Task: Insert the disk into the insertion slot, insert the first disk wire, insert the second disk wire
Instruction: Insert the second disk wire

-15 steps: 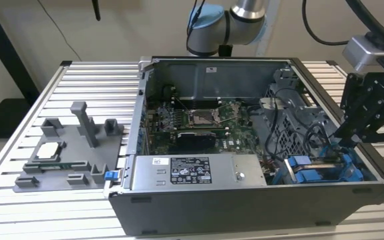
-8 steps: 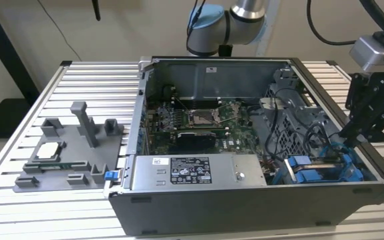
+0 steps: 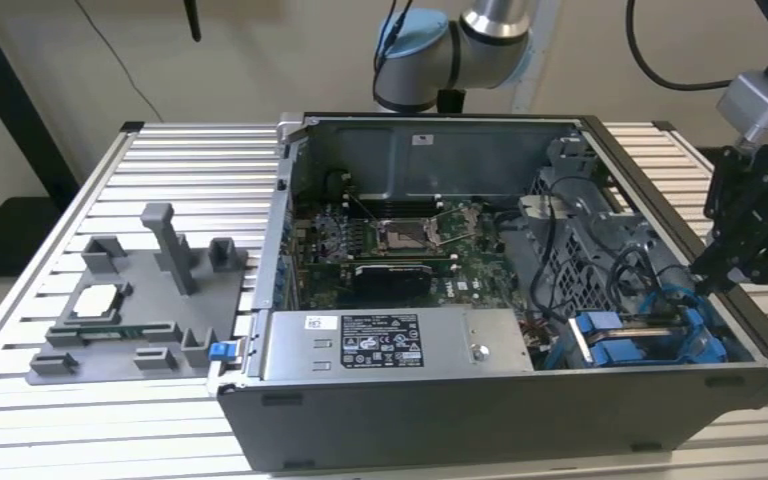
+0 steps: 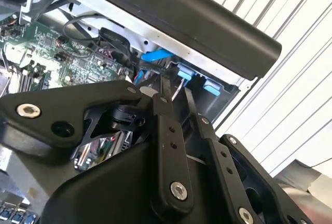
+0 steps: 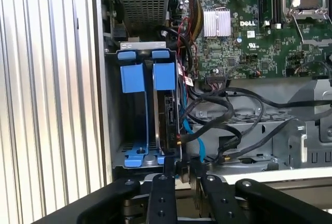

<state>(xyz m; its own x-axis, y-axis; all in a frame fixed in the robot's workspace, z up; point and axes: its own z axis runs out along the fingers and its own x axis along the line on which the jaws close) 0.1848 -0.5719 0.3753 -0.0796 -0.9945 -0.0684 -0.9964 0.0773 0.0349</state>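
Observation:
The disk [image 5: 168,115] stands on edge in the insertion slot [image 5: 133,79] of the blue-trimmed drive cage [image 3: 631,340], at the exterior view's right front corner of the open case. My gripper [image 5: 181,166] hangs just over the cage's outer end by the case rim [image 3: 704,280]. Its fingers [image 4: 167,92] are close together, with what looks like the dark connector of a black disk wire [image 5: 180,149] between them, right at the disk's near end. A blue wire [image 5: 193,138] curves beside it. The disk's own connector face is hidden.
A grey labelled power-supply box [image 3: 398,345] lies along the case front. The motherboard [image 3: 398,235] is behind it, and loose black cables [image 5: 233,115] cross beside the cage. A grey parts fixture [image 3: 144,300] stands on the slatted table [image 3: 37,400].

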